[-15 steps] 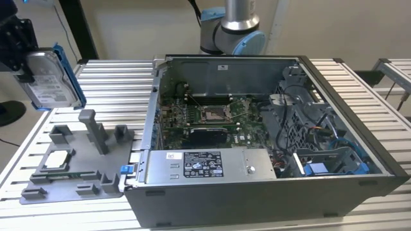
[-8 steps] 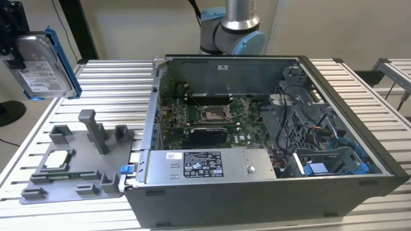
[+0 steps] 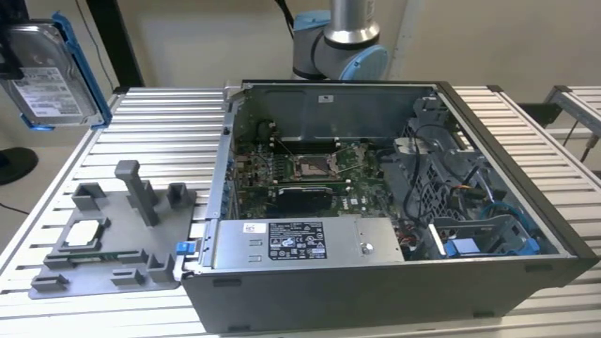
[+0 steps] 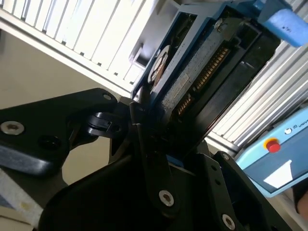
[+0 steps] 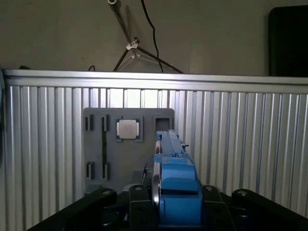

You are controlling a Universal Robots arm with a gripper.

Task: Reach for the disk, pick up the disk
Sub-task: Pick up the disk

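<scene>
Disk [image 3: 52,74] held high in the air at the exterior view's far left, above the slatted table [image 3: 160,134], gripper [image 5: 175,211] jaws closed firmly on its two sides in the first wrist view, grey fixture tray [image 3: 103,239] lying under it, open computer case [image 3: 395,211] at the exterior view's right

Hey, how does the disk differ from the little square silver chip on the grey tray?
The disk is held in the air, clamped in the pincer; the chip lies flat in the grey tray. The disk is rectangular and larger, the chip square and small. The disk has a blue bracket and white label; the chip looks plain. Both look silver.
</scene>
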